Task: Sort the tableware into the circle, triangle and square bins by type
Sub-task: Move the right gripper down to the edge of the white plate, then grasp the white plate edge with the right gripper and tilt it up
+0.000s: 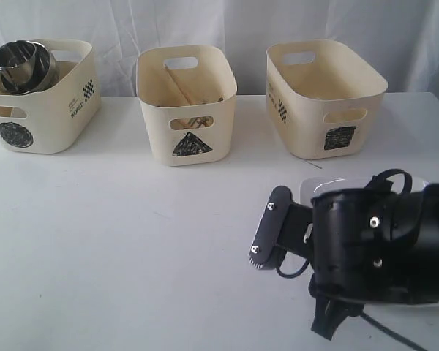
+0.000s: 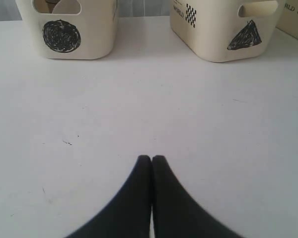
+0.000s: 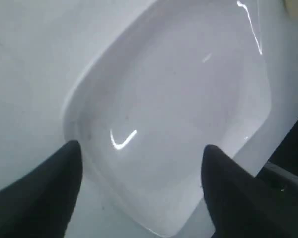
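I read "WORLD" beside a checker patch on the side of the circle bin. The left wrist view showed the same word on the triangle bin, and the letters "RLD" at that view's edge.

I counted three bins, the third being the square bin, and one plate. Steel mugs sat stacked in the circle bin, though I could not count them for certain. Chopsticks leaned in the triangle bin, their number also unclear.

The right gripper had its fingers wide apart, clamped on nothing. The plate lay on the worktop right under it, one corner between the two fingers. I could not tell whether either finger touched the rim. The square bin stood beyond this gripper, well apart.

The left gripper was pressed together and empty over bare worktop. The circle and triangle bins stood well ahead of its tips.
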